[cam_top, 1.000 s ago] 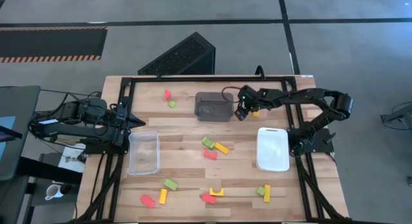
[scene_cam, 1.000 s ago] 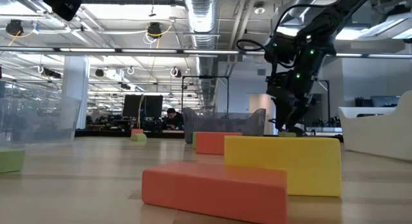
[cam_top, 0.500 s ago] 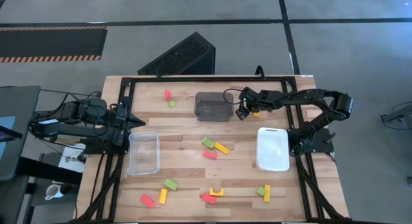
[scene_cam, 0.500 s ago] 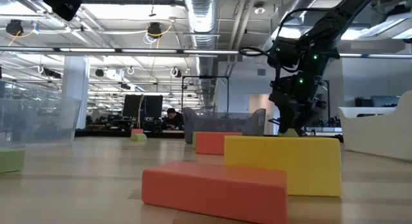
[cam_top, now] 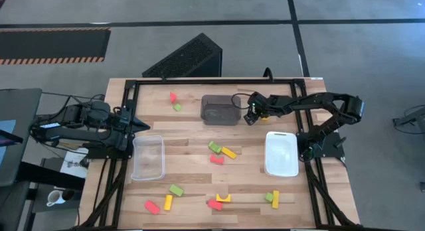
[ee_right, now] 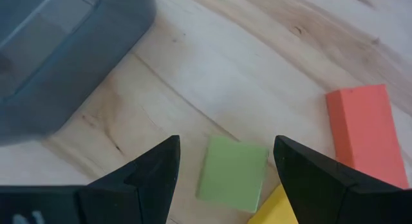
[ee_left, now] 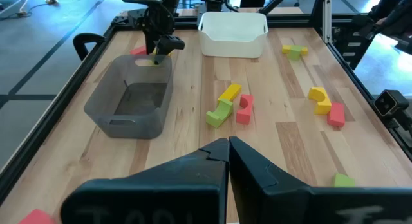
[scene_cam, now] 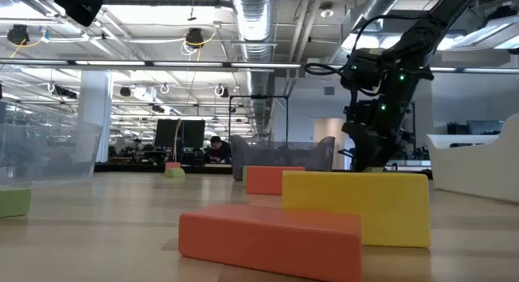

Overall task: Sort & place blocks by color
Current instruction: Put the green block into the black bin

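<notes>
My right gripper is open, just right of the dark grey bin. It hovers over a light green block, one finger on either side and neither touching it. A yellow block and a red bar lie flat right beside the green one. Other red, yellow and green blocks lie across the table, among them a green and yellow pair and a yellow arch. My left gripper waits shut at the table's left edge.
A clear bin stands on the left and a white bin on the right. The dark grey bin's wall is close beside my right gripper. A black frame runs around the table. A few blocks lie between the bins.
My right gripper has shifted a little toward the table's right edge and sunk slightly toward the blocks beside the dark grey bin. No block has moved.
</notes>
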